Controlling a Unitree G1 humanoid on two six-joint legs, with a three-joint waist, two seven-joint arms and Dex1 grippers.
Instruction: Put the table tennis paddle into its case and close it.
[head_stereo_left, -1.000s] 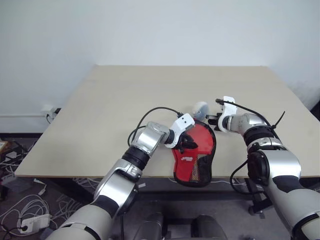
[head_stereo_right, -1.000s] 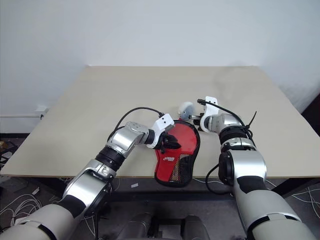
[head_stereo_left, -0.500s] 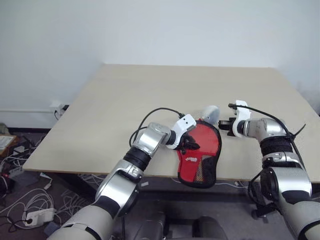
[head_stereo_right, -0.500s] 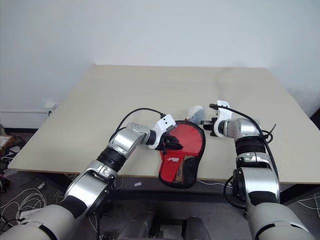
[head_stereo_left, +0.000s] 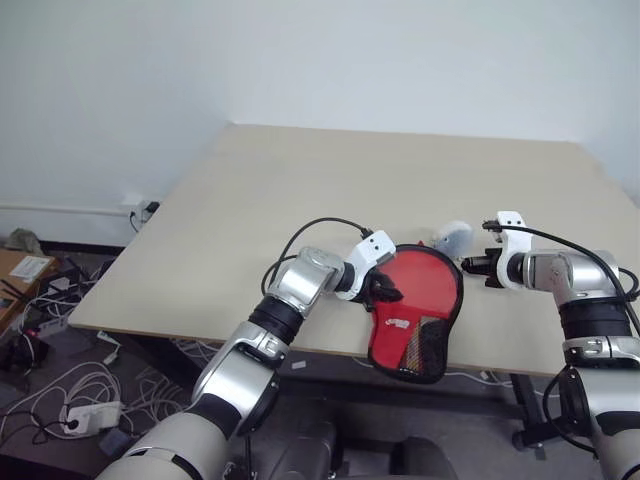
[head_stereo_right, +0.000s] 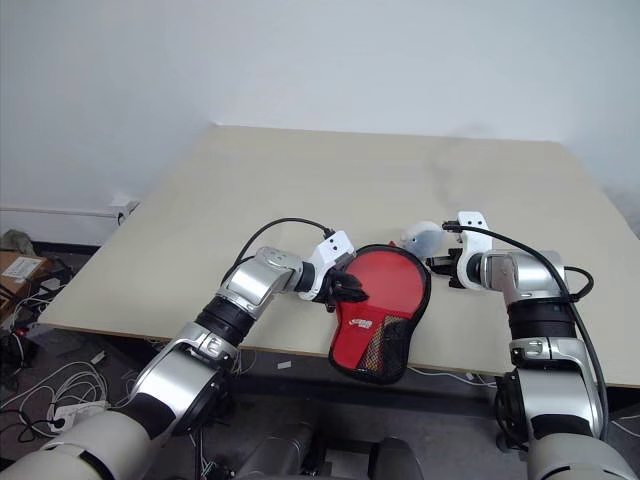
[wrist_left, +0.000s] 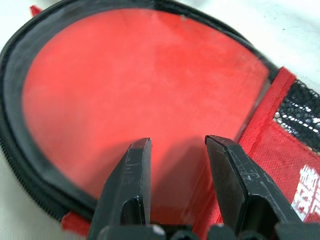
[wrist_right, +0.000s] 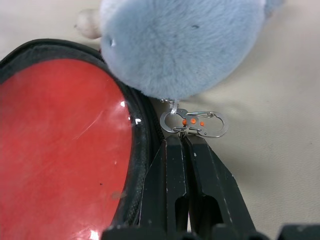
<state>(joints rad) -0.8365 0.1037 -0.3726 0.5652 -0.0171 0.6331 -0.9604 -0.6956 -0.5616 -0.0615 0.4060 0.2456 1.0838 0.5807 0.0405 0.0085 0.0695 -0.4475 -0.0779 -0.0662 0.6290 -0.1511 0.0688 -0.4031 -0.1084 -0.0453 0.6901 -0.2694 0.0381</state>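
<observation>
Case (head_stereo_left: 414, 320) hangs over the near edge of the counter (head_stereo_left: 300, 200), paddle (head_stereo_left: 420, 285) already inside, red face visible thru the clear side. Left claw (head_stereo_left: 387, 293) at its 9 o'clock, fingers part open pressing on it, not clenched. Right claw (wrist_right: 186, 137) at 2 o'clock, shut just short of the metal clip (wrist_right: 194, 123) by the blue-grey pompom (head_stereo_left: 452, 237). Zip looks only part done imo.

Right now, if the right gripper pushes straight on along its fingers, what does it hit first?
The small metal clip sits right at the tips of the shut right gripper, so that comes first, then probably the fluffy blue-grey ball just beyond. The case lies to one side.
</observation>
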